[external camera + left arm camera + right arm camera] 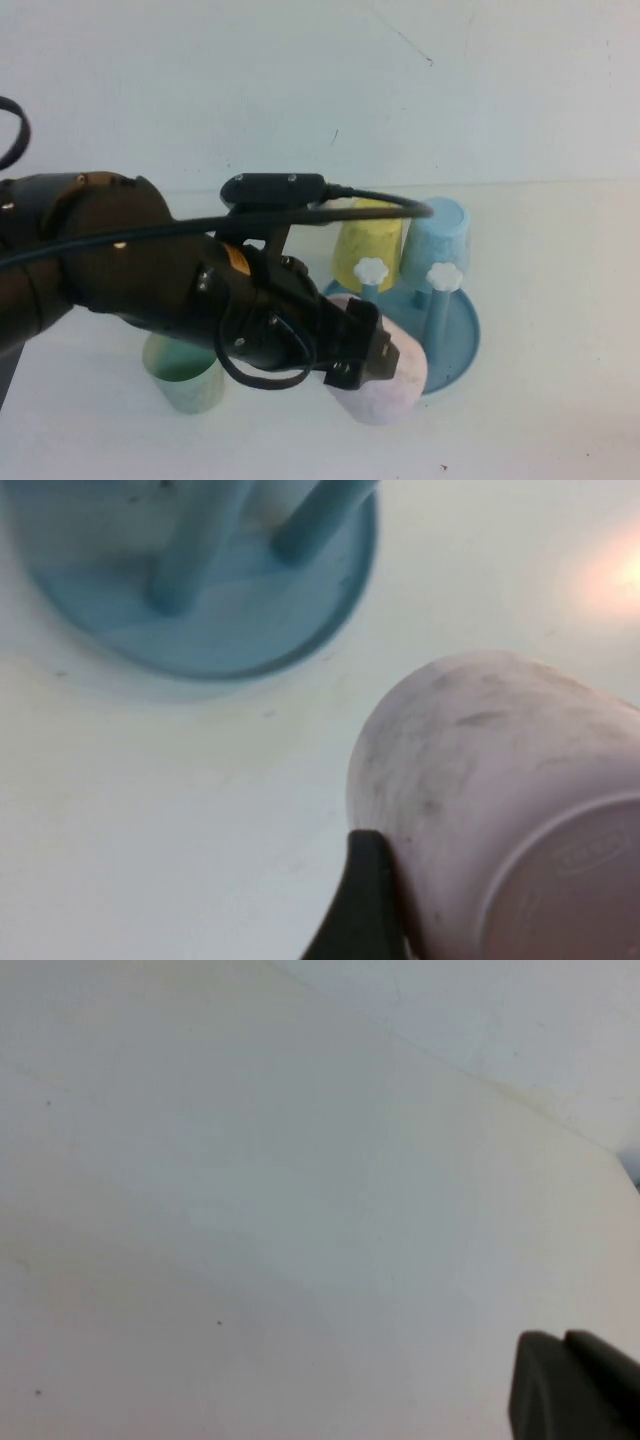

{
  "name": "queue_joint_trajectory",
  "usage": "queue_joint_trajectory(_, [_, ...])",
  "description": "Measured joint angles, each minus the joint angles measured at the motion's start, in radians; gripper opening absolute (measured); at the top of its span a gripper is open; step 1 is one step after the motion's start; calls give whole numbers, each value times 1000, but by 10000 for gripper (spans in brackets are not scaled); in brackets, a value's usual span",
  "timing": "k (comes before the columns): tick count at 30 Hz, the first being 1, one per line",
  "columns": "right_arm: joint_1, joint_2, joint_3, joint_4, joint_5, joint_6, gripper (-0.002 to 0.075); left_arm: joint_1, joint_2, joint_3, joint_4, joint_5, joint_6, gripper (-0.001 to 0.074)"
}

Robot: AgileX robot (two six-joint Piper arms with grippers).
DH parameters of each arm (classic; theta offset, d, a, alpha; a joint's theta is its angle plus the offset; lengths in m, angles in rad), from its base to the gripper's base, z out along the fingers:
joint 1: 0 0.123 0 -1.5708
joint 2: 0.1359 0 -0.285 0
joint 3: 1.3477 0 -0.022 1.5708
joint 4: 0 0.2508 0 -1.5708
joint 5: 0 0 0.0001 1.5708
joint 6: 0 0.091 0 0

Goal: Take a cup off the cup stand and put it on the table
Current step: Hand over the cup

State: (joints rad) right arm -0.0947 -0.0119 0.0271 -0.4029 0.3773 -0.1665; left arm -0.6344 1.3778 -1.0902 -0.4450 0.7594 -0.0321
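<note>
Jaws of my left gripper (385, 362) are clamped on the cup (385, 385); in the left wrist view one dark finger (362, 905) presses on the cup wall, and the cup base is turned toward that camera. I see the cup held upside down or tilted, at the near rim of the stand (462, 340), in front of it. I cannot tell whether the cup touches the table (560, 420) or hangs just above it.

On the stand, toward the far edge of the table, a yellow cup (367, 240) and a pale blue cup (440, 245) sit inverted on pegs. Two more pegs with white flower caps (371, 270) stand free, nearer to the front edge.

A pale green cup (185, 375) stands on the table near the front edge, left of the pink cup, partly hidden under my left arm (130, 280).

My right gripper (575, 1385) shows only in its own wrist view, as a dark tip over bare white table; its jaws are shut.
</note>
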Motion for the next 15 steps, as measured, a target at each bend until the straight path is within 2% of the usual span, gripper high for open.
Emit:
queue_joint_trajectory(6, [0,0,0,-4,0,-2,-3,66,-13,0,-232,0,82,564])
queue_joint_trajectory(10, [0,0,0,-4,0,-2,-3,171,-11,0,-441,38,216,564])
queue_joint_trajectory(15, [0,0,0,-6,0,-2,-3,342,30,11,-783,209,436,564])
